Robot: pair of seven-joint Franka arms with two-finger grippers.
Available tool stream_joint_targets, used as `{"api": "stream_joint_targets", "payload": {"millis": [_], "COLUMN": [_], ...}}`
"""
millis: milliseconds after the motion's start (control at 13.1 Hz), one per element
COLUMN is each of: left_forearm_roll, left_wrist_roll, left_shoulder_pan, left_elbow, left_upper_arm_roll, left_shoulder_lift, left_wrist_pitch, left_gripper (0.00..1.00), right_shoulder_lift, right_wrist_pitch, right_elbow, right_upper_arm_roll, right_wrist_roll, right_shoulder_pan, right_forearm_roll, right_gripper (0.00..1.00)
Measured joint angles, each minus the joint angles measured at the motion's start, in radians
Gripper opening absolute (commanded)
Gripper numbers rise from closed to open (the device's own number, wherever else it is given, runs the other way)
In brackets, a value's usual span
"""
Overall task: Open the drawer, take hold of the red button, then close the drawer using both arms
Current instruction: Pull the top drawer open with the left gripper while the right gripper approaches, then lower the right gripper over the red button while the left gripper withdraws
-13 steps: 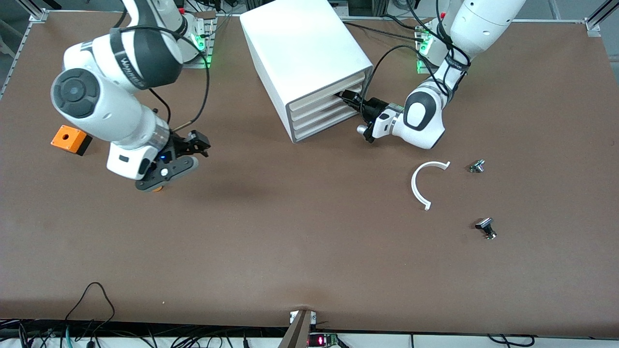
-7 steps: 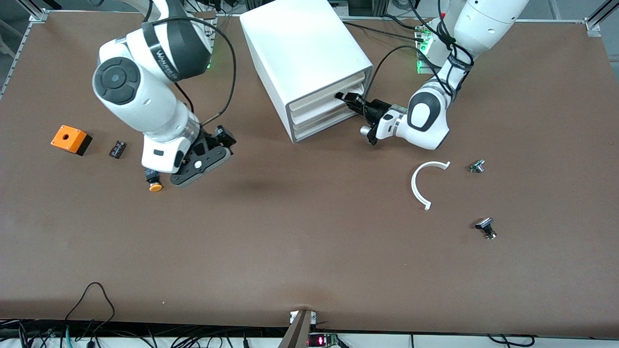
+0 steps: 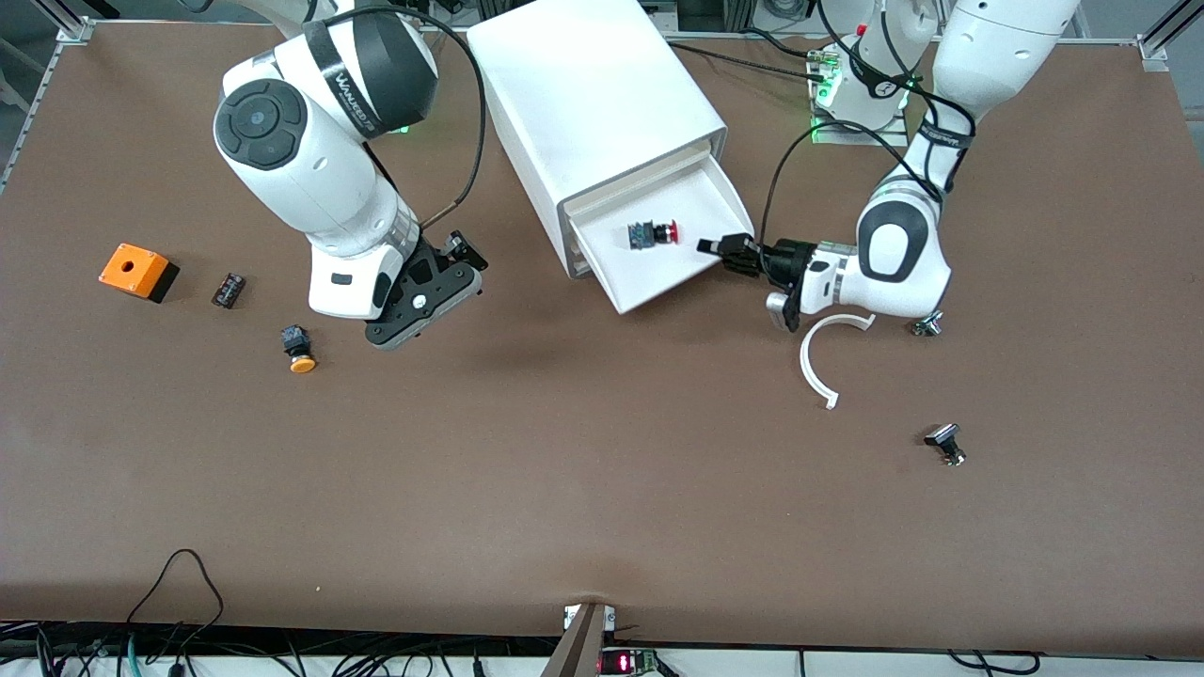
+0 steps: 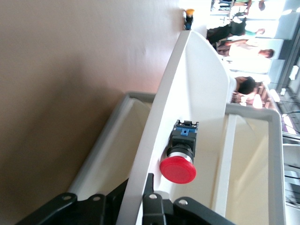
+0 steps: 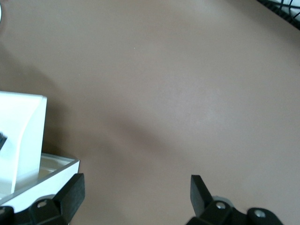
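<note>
The top drawer (image 3: 623, 268) of the white cabinet (image 3: 583, 94) stands pulled out. The button (image 3: 666, 231), red cap and dark body, lies on its side inside the drawer. My left gripper (image 3: 719, 248) is shut on the drawer's front wall at the corner toward the left arm's end. In the left wrist view the jaws (image 4: 140, 199) pinch that white wall (image 4: 187, 93), with the button (image 4: 178, 169) just inside it. My right gripper (image 3: 467, 263) is open and empty, over the table beside the cabinet. The right wrist view shows its gripper (image 5: 136, 187) open, with a corner of the cabinet (image 5: 21, 140).
An orange-yellow capped button (image 3: 301, 350), a small dark part (image 3: 228, 289) and an orange box with a hole (image 3: 137, 271) lie toward the right arm's end. A white curved strip (image 3: 815, 362) and two small parts (image 3: 929, 324) (image 3: 946, 442) lie toward the left arm's end.
My left gripper has pulled the drawer out of the cabinet, uncovering the red button. My right arm has swung toward the cabinet, uncovering the orange-yellow button and the dark part.
</note>
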Motion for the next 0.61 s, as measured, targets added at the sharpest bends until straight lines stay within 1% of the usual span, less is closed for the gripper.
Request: {"api": "stream_joint_targets", "payload": {"millis": [76,153,381,458,610], "left_forearm_roll": [0.028,0.044,0.053,0.054,0.054], "left_wrist_roll": [-0.011,-0.016,-0.018,-0.018,-0.018], "left_shoulder_pan": [0.003,0.008,0.019,0.022,0.027], "left_elbow": [0.025,0.042,0.05,0.051,0.057], "left_upper_arm_roll": [0.011,0.02,0.032,0.033,0.033], "left_shoulder_lift": [-0.002,-0.002,0.0,0.0,-0.002], "left_wrist_pitch": [0.055,0.088,0.134,0.14,0.151], "left_gripper": [0.36,0.99,1.0,1.0,1.0], "right_shoulder_lift": [0.0,0.002,0.033,0.051,0.084], "right_wrist_pitch": [0.01,0.026,0.05,0.05,0.051], "right_elbow": [0.002,0.002,0.03,0.047,0.078], "right_upper_arm_roll": [0.0,0.001,0.009,0.013,0.029], "right_wrist_roll": [-0.002,-0.013,-0.072,-0.089,-0.109], "right_shoulder_pan": [0.0,0.001,0.046,0.075,0.134], "right_forearm_roll": [0.0,0.0,-0.007,-0.033,-0.114], "right_gripper": [1.0,1.0,1.0,1.0,1.0]}}
